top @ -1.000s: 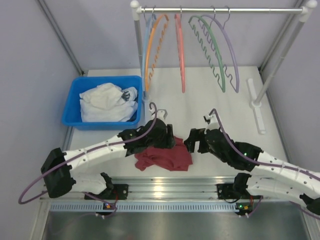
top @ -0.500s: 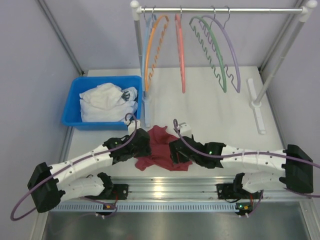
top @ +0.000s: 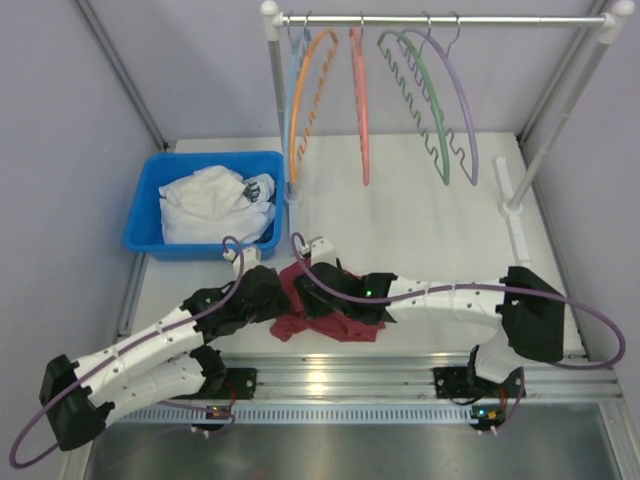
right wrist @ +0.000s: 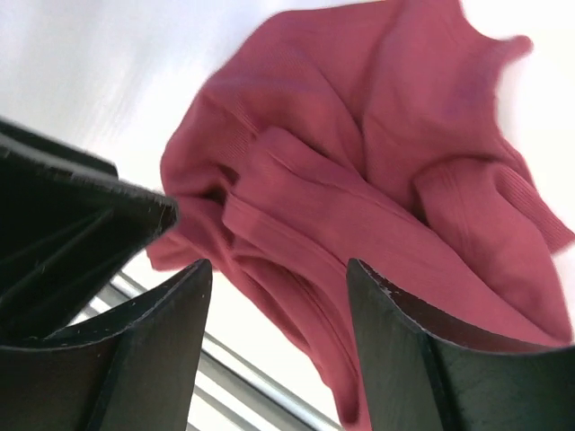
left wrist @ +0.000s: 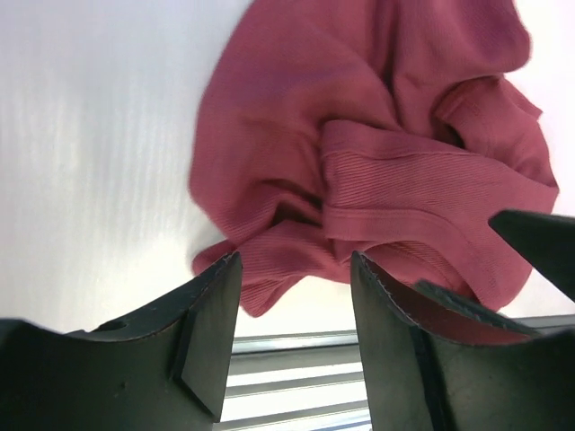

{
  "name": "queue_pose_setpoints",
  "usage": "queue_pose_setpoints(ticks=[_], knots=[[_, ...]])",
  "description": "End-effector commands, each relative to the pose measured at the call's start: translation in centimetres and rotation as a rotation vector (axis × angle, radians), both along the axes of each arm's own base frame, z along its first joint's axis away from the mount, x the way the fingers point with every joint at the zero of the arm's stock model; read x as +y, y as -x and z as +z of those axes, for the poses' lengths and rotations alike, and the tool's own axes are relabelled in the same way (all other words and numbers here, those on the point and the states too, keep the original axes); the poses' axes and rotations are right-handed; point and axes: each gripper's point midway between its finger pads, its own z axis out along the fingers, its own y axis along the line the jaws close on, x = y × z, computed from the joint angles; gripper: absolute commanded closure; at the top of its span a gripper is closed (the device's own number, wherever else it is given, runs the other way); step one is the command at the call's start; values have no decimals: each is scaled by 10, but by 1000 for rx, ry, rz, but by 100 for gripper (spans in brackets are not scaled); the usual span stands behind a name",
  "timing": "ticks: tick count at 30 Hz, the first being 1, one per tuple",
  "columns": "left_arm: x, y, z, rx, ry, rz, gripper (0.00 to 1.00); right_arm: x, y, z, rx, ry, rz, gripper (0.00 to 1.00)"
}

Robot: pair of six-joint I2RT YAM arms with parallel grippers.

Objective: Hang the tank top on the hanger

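The maroon tank top (top: 345,327) lies crumpled on the table near the front edge. My left gripper (top: 278,296) is open at its left edge. In the left wrist view the fabric (left wrist: 377,162) lies just past the open gripper (left wrist: 295,310), with nothing between the jaws. My right gripper (top: 312,292) is open and low over the top's left part, close beside the left gripper. In the right wrist view the fabric (right wrist: 377,180) lies under and past the open gripper (right wrist: 278,310). The lavender hanger (top: 468,110) hangs rightmost on the rail.
A blue bin (top: 150,215) holding a white cloth (top: 210,205) stands at the back left. The rack (top: 440,19) also carries orange (top: 305,90), salmon (top: 362,110) and green (top: 430,110) hangers. Its foot (top: 517,215) stands at the right. A metal rail (top: 330,375) runs along the front edge.
My right arm has swept left across the tank top, so its gripper now sits beside the left gripper. My left arm has drawn back to the left. The top has not shifted.
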Motion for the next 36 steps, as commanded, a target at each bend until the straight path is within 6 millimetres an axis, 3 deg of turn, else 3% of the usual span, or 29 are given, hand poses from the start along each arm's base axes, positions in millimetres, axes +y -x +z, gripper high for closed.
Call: queue_pose_setpoints(ticks=[1,8,12,16,22,26,31,32,36], knots=[[27,9,-12,27,-5,146,43,40,-6,12,-38,-52,47,39],[38,12,-5,-9,97,245,43,64,-14,-9,-25,-7,47,43],[36,14,-6,-4,112,239,42,59,-18,-33,-18,72,23,47],[32,14,-5,-17,143,223,42,51,-18,-42,-18,101,4,55],[13,11,-1,-32,189,134,46,35,-24,-30,-55,112,-51,80],[-4,10,2,-37,226,57,52,15,-29,-2,-104,78,-114,96],[-21,6,2,-41,227,-18,54,-15,-30,18,-137,66,-189,99],[-23,5,1,-38,228,-26,54,-22,-31,30,-150,37,-215,99],[-36,1,1,-43,231,-77,46,-49,-29,42,-167,29,-269,99]])
